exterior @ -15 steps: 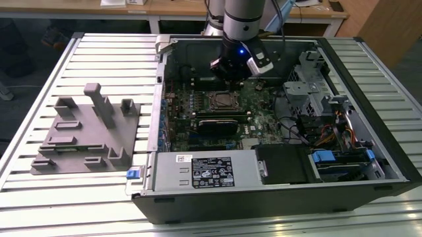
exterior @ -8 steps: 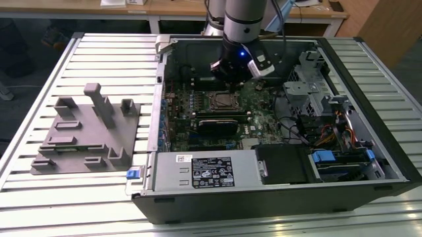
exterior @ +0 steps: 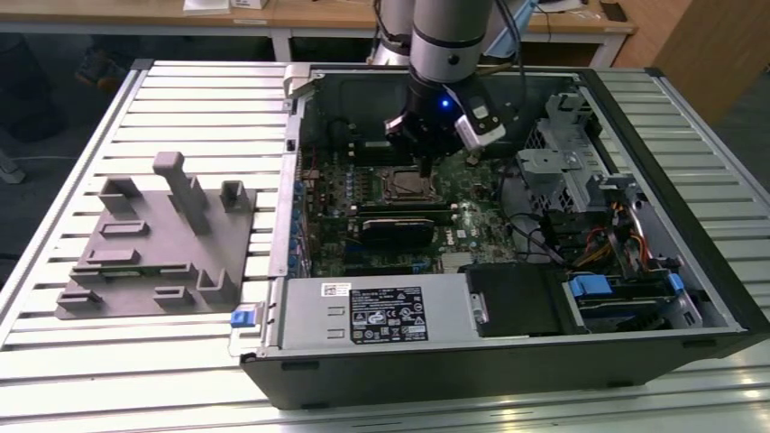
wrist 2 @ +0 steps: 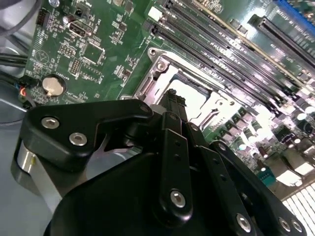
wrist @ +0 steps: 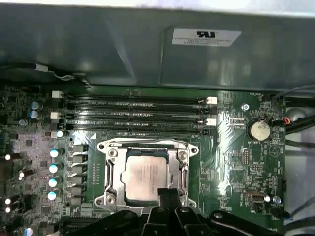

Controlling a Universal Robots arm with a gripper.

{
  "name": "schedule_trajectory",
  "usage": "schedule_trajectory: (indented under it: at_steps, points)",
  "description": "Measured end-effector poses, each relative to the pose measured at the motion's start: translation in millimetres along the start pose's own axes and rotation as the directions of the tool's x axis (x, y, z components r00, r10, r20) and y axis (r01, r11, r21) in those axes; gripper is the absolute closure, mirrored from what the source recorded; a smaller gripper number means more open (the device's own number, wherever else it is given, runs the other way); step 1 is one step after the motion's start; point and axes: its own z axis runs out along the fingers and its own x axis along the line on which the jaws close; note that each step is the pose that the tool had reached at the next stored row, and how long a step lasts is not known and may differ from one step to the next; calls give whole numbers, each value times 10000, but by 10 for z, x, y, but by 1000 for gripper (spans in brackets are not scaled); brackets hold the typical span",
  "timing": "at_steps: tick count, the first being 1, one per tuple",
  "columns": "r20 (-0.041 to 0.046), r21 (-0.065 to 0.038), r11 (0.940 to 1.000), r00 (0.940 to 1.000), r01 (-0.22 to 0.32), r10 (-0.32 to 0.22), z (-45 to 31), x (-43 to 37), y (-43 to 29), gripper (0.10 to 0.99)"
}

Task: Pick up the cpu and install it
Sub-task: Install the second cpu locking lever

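Black and many-linked, the gripper [exterior: 428, 162] hangs inside the open computer case [exterior: 673, 298], directly above the socket [exterior: 406, 185] in the middle of the green motherboard [exterior: 463, 212]. Its fingers [wrist: 169, 195] are drawn narrow, tips together, with nothing held between them; in the second wrist view the tips [wrist 2: 174, 101] come down at the edge of the silvery chip, though whether they actually touch it is hard to say from this angle.

Seated flat in the socket, the cpu [wrist: 146, 176] lies just beyond the fingertips, framed on all sides by the bright metal retention frame [wrist: 112, 169].

Looking straight down the fingers, the first wrist view gives the chip's pale, faintly printed metal lid, the four long black memory slots [wrist: 135, 115] beside the socket, a row of small round capacitors [wrist: 54, 169] and a coin cell [wrist: 258, 130]. From a low slant, the second wrist view offers the gripper's matte black links [wrist 2: 167, 167] with their shiny screw heads, and a large part of the cpu [wrist 2: 189, 91]. Stepping back, the exterior view takes in the grey plastic fixture [exterior: 157, 244] with its blocky upright posts, resting on the ribbed metal table [exterior: 180, 108] well apart from the case, on the exterior view's left.
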Motion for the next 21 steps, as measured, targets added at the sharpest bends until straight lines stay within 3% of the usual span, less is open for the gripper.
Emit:
schedule_trajectory:
  at_steps: [4,8,21]
  points:
    - [-2,0,10000,10000,0,0,-109,-3,0,980]
    - [-5,-1,10000,10000,0,0,-125,-2,-24,980]
    - [-7,-2,10000,10000,0,0,-139,2,-297,980]
